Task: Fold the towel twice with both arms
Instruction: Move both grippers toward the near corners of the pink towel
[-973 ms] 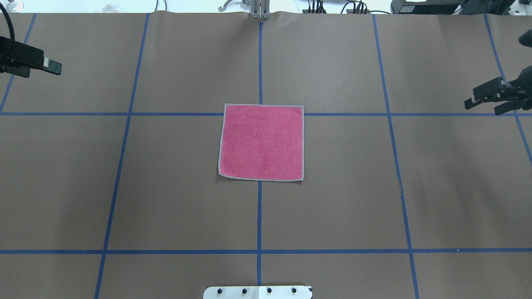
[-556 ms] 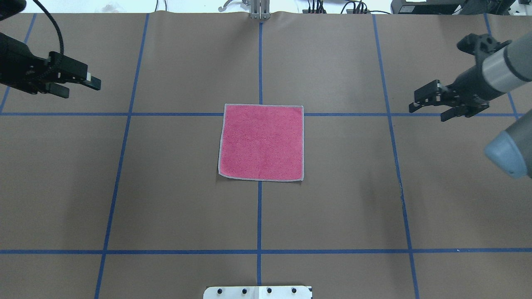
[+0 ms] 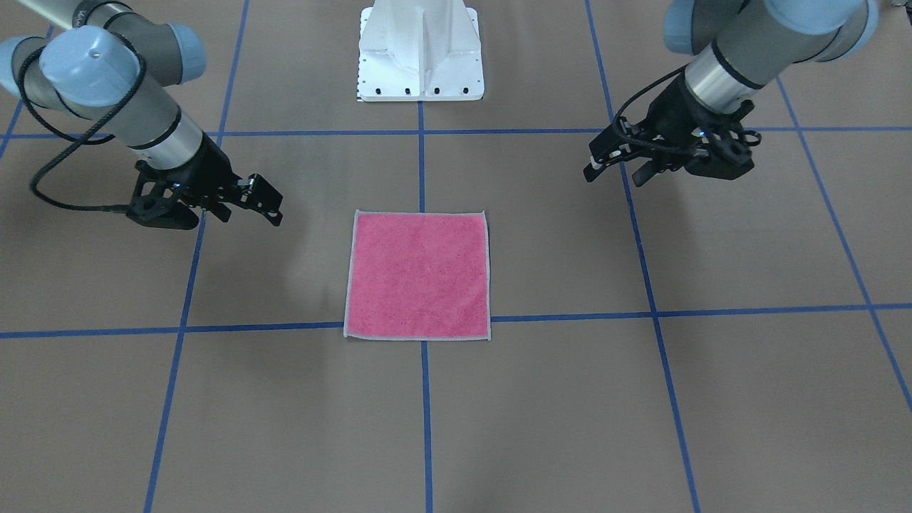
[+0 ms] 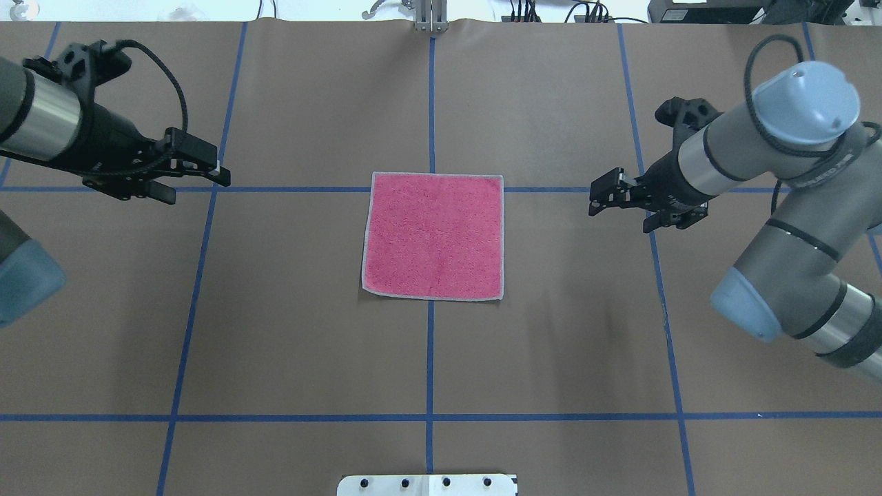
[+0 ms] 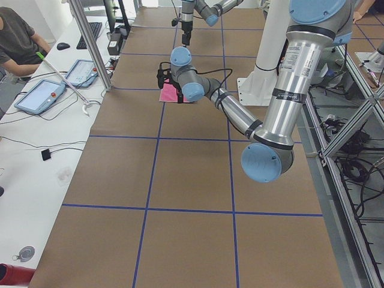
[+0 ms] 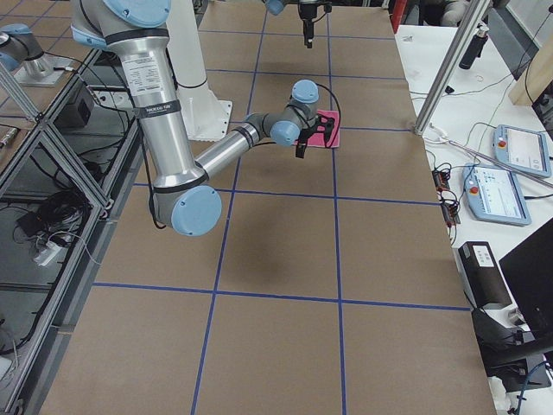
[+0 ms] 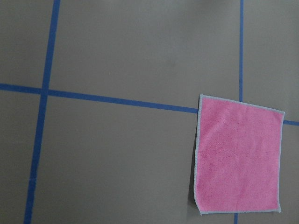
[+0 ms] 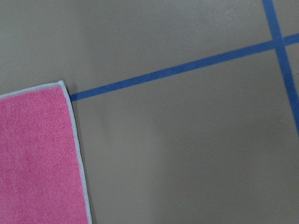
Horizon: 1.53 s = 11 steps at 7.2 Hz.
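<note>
The towel (image 4: 433,235) lies flat and unfolded, pink face up, at the table's middle; it also shows in the front view (image 3: 417,274), the left wrist view (image 7: 238,161) and the right wrist view (image 8: 37,158). My left gripper (image 4: 200,184) hovers open and empty well to the left of the towel's far edge; it also shows in the front view (image 3: 616,173). My right gripper (image 4: 597,198) hovers open and empty to the right of the towel's far right corner; it also shows in the front view (image 3: 249,212). Neither gripper touches the towel.
Blue tape lines (image 4: 428,358) form a grid on the brown table cover. The white pedestal base (image 3: 420,50) stands at the robot's side of the table. A metal post (image 4: 431,17) stands at the far edge. A side table with tablets (image 5: 42,96) and a seated person lies beyond it.
Both arms have swung in from the table's outer edges toward the towel, the right one nearer to it. The towel has not moved.
</note>
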{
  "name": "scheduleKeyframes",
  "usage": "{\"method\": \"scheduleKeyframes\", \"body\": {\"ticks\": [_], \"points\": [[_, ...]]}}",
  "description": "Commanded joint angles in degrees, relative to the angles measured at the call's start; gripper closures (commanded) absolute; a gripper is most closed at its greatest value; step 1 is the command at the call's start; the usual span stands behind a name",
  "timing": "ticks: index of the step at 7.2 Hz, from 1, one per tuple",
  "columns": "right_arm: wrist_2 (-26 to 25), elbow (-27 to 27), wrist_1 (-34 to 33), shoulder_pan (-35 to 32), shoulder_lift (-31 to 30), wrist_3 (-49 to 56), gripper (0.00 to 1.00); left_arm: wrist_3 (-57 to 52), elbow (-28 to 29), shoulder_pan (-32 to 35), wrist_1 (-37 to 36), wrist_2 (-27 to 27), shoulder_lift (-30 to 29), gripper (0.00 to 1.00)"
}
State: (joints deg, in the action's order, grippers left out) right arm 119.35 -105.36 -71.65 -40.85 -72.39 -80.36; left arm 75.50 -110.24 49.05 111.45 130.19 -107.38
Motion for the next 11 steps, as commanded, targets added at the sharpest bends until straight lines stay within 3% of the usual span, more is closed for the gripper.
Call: {"method": "scheduleKeyframes", "body": {"ticks": [1,4,5,7,9,11], "points": [[-5.88,0.67,-0.15,6.73,2.68,-7.15,0.00,3.77,3.18,-3.51,0.00,-0.55,-2.48,0.00],[-9.66,2.08,-0.51,11.84,5.14,-17.26,0.02,7.64,4.42,-7.38,0.09,-5.02,-3.53,0.00],[-10.10,3.56,-0.33,12.63,6.54,-25.64,0.02,7.65,4.33,-7.48,0.09,-5.03,-3.54,0.00],[-15.53,5.15,0.11,15.08,7.70,-30.38,0.04,7.91,4.33,-7.56,0.09,-5.12,-3.45,0.00],[-16.52,7.44,0.02,15.80,9.98,-34.41,0.18,8.00,4.33,-7.65,0.09,-5.21,-3.27,0.00],[-18.37,8.15,0.02,16.42,10.25,-34.60,0.23,8.00,4.33,-7.65,0.09,-5.21,-3.18,0.00]]}}
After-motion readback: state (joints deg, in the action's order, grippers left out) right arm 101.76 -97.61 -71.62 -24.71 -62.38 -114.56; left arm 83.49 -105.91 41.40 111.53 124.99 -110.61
